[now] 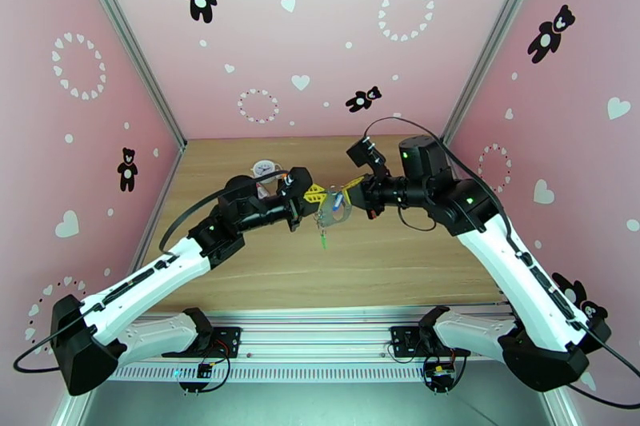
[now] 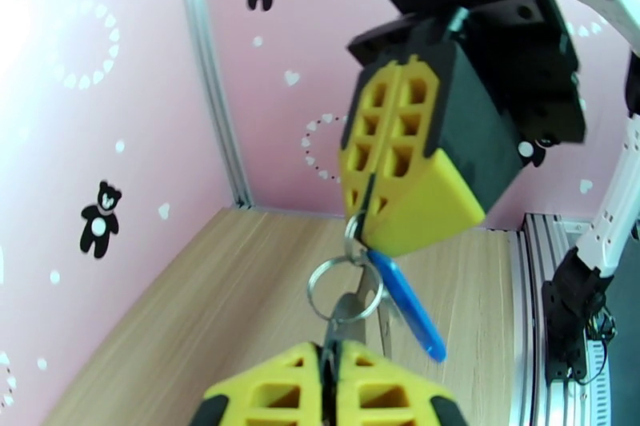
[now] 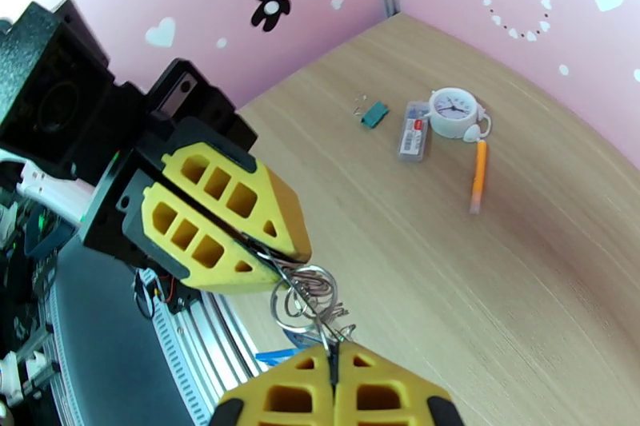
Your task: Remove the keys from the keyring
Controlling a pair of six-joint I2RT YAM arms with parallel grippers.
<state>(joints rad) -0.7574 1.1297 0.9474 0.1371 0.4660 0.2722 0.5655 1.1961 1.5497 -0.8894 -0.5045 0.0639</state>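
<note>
My left gripper (image 2: 330, 352), its yellow ribbed fingers pressed together at the bottom centre of the frame, pinches a thin grey metal key (image 2: 346, 314). The key reaches up to a round silver wire keyring (image 2: 344, 290), beside a long blue plastic tag (image 2: 406, 304). Just above, the right gripper (image 2: 366, 216) clamps a smaller metal ring (image 2: 353, 232).

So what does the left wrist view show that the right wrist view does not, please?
Left wrist view: the blue tag in full, hanging from the keyring just below the right hand. Right wrist view: a white clock and an orange pen lying on the table behind. Both: the metal keyring held between the left hand and the right hand, each shut on it.
</note>
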